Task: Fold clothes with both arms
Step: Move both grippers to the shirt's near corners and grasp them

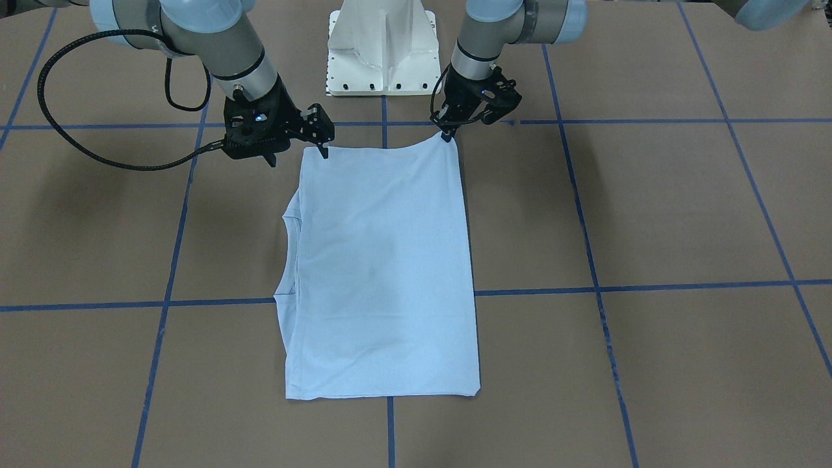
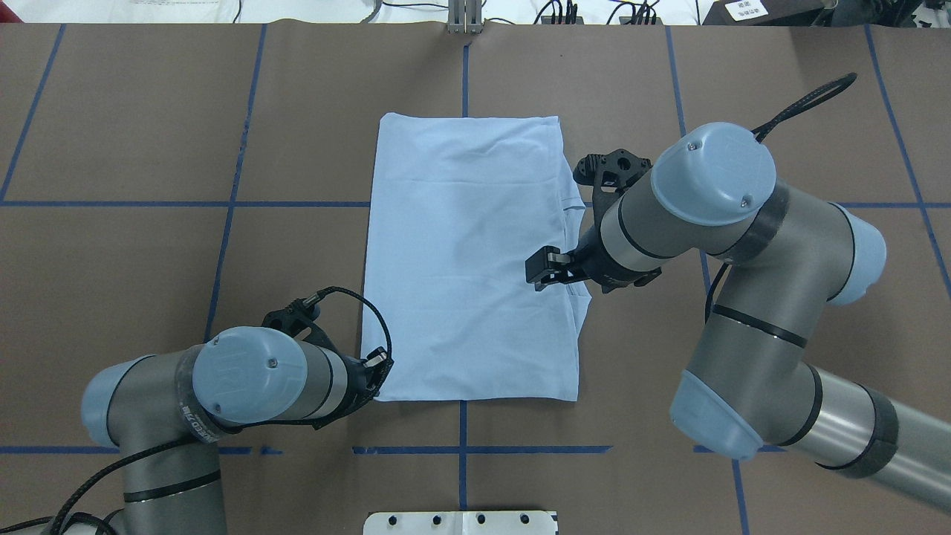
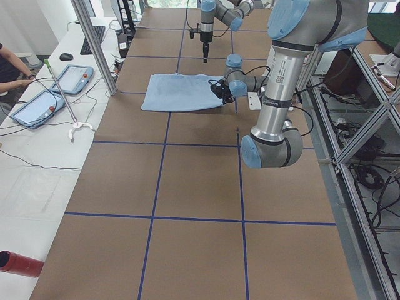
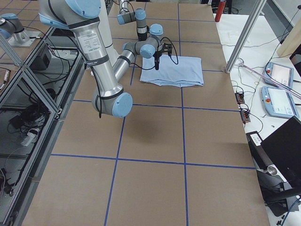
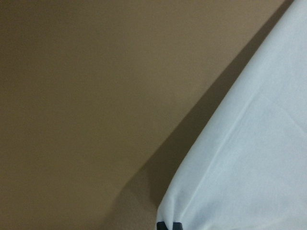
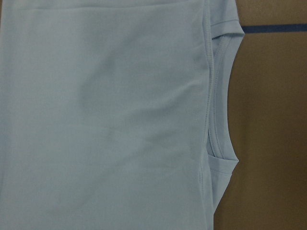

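Note:
The light blue T-shirt (image 1: 383, 273) lies folded into a long rectangle in the middle of the table (image 2: 111, 260). Its neckline (image 6: 218, 96) shows at the edge on my right arm's side, and the palm print is hidden. My left gripper (image 1: 447, 135) is shut on the shirt's near corner on its side; the wrist view shows the cloth pinched between the dark fingertips (image 5: 170, 225). My right gripper (image 1: 297, 155) hangs open above the shirt's other side near the neckline, holding nothing. It also shows in the overhead view (image 2: 541, 276).
The white pedestal base (image 1: 382, 52) stands just behind the shirt's near edge. Blue tape lines (image 1: 585, 286) grid the brown tabletop. A metal post (image 3: 94, 47) and tablets (image 3: 37, 106) stand at the far side, off the table's edge.

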Robot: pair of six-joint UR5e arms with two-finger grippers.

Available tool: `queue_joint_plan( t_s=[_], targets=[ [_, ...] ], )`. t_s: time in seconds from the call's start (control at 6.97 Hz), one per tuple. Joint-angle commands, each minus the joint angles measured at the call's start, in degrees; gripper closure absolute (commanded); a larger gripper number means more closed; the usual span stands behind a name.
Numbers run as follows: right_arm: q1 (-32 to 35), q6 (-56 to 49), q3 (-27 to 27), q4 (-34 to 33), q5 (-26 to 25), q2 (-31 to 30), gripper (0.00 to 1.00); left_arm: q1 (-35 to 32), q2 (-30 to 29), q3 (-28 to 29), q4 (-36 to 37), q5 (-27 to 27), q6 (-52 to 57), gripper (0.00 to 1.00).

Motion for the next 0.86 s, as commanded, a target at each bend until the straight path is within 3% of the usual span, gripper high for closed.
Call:
queue_joint_plan(
  t_s=[0.0, 0.14, 0.43, 0.72],
  targets=[
    [-8.2, 15.5, 0.0, 0.0, -8.2, -0.1, 0.0, 0.1, -1.1, -2.1, 2.1, -0.2, 0.2, 1.0],
    [-10.7, 21.6, -0.1, 0.0, -9.8, -0.5, 0.0, 0.1, -1.0, -1.9, 2.1, -0.2, 0.2, 1.0],
    [-14.8, 24.2, -0.2, 1.9, -14.1, -4.3, 0.0, 0.1, -1.1, -1.5, 2.0, -0.2, 0.2, 1.0],
    [-15.7, 25.1, -1.2, 5.3, -14.9, -5.9, 0.0, 0.1, -1.5, -1.3, 1.9, -0.2, 0.3, 1.0]
  ],
)
